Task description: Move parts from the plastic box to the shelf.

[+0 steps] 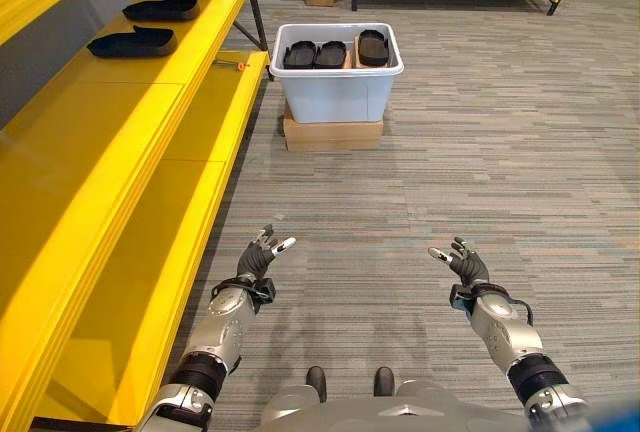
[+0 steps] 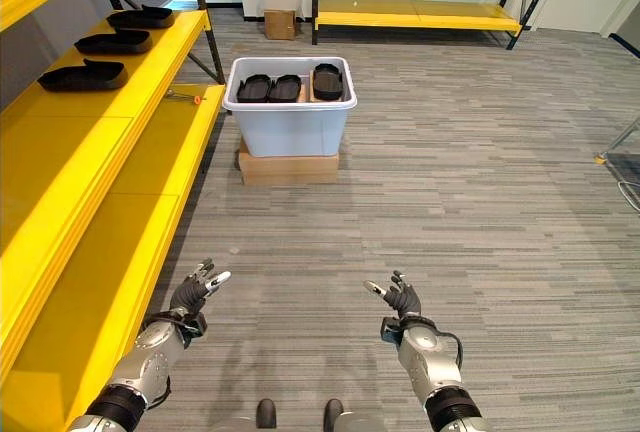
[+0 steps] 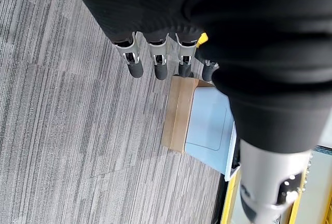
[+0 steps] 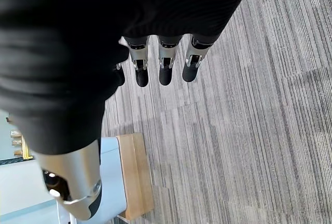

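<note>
While held apart over grey carpet (image 1: pixel 450 152), both hands spread and empty, touching nothing.

Ordered by size: long yellow shelf (image 1: pixel 120 152) along the left, bearing three black parts (image 1: pixel 132 44) in a row; white plastic box (image 1: pixel 335 77) on a cardboard base (image 1: pixel 333 134), well ahead, holding three more dark parts (image 1: pixel 330 54); left hand (image 1: pixel 258 255) and right hand (image 1: pixel 464 262), fingers straight. Second yellow rack (image 2: pixel 420 14) at the far wall clearest from the right eye.
</note>
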`<state>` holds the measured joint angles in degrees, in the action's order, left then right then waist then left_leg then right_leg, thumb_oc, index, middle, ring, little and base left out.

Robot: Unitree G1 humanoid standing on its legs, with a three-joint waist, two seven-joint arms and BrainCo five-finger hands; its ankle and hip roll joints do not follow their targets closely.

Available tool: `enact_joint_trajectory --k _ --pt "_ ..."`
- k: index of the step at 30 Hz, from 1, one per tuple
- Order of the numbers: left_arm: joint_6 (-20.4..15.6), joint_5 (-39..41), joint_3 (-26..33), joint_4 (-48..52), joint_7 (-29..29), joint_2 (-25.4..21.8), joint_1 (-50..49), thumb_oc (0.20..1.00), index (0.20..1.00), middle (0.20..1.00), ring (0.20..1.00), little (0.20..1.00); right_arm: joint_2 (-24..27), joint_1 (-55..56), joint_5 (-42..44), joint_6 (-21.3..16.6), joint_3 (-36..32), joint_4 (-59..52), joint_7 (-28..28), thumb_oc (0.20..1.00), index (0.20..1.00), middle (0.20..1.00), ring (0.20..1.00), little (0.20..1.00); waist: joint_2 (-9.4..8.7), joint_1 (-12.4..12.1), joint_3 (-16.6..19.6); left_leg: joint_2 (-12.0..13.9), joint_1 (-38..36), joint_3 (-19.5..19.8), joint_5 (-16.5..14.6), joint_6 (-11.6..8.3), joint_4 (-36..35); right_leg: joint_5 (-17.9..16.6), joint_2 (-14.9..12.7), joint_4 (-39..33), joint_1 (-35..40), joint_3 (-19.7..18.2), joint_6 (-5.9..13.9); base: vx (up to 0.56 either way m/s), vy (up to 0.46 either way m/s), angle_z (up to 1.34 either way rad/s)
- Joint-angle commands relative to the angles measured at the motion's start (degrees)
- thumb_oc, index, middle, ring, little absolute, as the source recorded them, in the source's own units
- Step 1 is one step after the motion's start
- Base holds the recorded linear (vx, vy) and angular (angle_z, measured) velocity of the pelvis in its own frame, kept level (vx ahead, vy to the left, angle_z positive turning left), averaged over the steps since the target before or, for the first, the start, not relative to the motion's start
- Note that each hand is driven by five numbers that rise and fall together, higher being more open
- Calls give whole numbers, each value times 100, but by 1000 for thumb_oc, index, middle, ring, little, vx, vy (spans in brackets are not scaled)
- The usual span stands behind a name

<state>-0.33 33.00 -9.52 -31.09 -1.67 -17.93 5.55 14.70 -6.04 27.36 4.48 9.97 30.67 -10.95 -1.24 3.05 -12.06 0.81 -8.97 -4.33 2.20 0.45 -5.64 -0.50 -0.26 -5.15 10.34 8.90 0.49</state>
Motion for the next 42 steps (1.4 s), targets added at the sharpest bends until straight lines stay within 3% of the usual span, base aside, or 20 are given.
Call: enact_joint_trajectory --k 1,9,13,17,19,21,22,24,25,27,28,33,35,39,42 --pt "-157 -69 -49 -13 -55 -12 379 1000 1000 1000 1000 1000 179 -90 -70 -343 6 -363 47 1000 1000 1000 1000 1000 72 0 95 -15 36 -399 -550 28 64 644 -105 1003 -314 136 500 52 52 0" --pt "-272 -844 -277 178 399 -187 351 1000 1000 1000 1000 1000 209 -99 -169 -394 -20 -388 216 1000 1000 1000 1000 1000 67 5 3 -75 36 -465 -576 180 64 679 -81 1670 -612 91 548 39 115 -3" --pt "-35 -931 -378 161 282 -381 366 1000 1000 1000 1000 1000 308 -260 -258 -465 2 -437 456 1000 1000 1000 1000 1000 78 -20 -159 -238 63 -387 -590 379 64 427 -45 2868 -1167 -41 705 -26 204 -11" --pt "63 -746 -357 107 455 -443 491 1000 1000 1000 1000 1000 400 -363 -244 -535 -17 -467 485 1000 1000 1000 1000 1000 89 -101 -289 -336 82 -321 -633 489 110 82 -130 4279 -1754 97 944 28 157 -10" --pt "88 -762 -369 239 499 -445 426 1000 1000 1000 1000 1000 429 -359 -270 -599 -111 -423 401 1000 1000 1000 1000 1000 75 -110 -321 -387 -26 -267 -690 474 65 -163 -167 4078 -2063 256 985 180 51 -10" --pt "30 -710 -379 255 588 -389 401 1000 1000 1000 1000 1000 475 -191 -464 -669 -237 -505 192 1000 1000 1000 1000 1000 -14 42 -325 -476 -154 -64 -775 448 76 -287 -137 2751 -2202 93 922 286 -95 0" --pt "29 -710 -380 255 588 -388 398 1000 1000 1000 1000 1000 475 -186 -466 -668 -237 -509 191 1000 1000 1000 1000 1000 -4 54 -335 -464 -170 -51 -781 446 75 -292 -129 2726 -2170 109 922 321 -118 42" --pt "-40 -780 -421 411 567 -384 318 1000 1000 1000 1000 1000 429 -54 -563 -781 -280 -568 84 1000 1000 1000 1000 1000 -45 130 -390 -490 -285 73 -846 440 78 -543 -218 1804 -2235 -4 968 336 -145 59" --pt "-66 -830 -480 483 547 -366 249 1000 1000 1000 1000 1000 400 15 -586 -869 -315 -591 45 1000 1000 1000 1000 1000 -13 177 -422 -452 -355 185 -884 428 79 -742 -285 1592 -2386 -185 994 367 -161 39" --pt "-213 -893 -560 537 557 -351 139 1000 1000 1000 1000 1000 370 94 -690 -900 -362 -639 -39 1000 1000 1000 1000 1000 24 238 -441 -398 -430 230 -965 426 83 -824 -304 1577 -2493 -366 1015 393 -153 33" --pt "-183 -917 -660 519 821 -271 68 1000 1000 1000 1000 1000 382 180 -704 -877 -363 -720 -297 1000 1000 1000 1000 1000 8 342 -383 -412 -432 291 -1063 424 190 -698 -261 1394 -2366 -596 1005 372 -132 40" --pt "-443 -672 -830 456 784 -151 49 1000 1000 1000 1000 1000 363 234 -809 -852 -348 -656 -1018 1000 1000 1000 1000 1000 -57 447 -234 -468 -451 151 -1303 433 435 -568 -218 1220 -2121 -593 849 350 -134 49" --pt "-516 -576 -875 432 730 -60 74 1000 1000 1000 1000 1000 396 236 -920 -819 -362 -567 -1437 1000 1000 1000 1000 1000 -53 493 -123 -472 -425 140 -1387 419 614 -332 -88 1286 -1973 -587 669 410 -201 32" --pt "-662 -572 -865 493 555 33 169 1000 1000 1000 1000 1000 460 183 -1024 -688 -325 -629 -1758 1000 1000 1000 1000 1000 -21 537 -10 -423 -357 123 -1499 356 907 -136 13 1234 -1789 -659 498 312 -186 17" --pt "-692 -403 -841 608 506 89 228 1000 1000 1000 1000 1000 546 163 -1014 -668 -348 -680 -1660 1000 1000 1000 1000 1000 33 580 70 -353 -279 134 -1433 246 1369 55 110 1291 -1725 -691 348 233 -153 17"
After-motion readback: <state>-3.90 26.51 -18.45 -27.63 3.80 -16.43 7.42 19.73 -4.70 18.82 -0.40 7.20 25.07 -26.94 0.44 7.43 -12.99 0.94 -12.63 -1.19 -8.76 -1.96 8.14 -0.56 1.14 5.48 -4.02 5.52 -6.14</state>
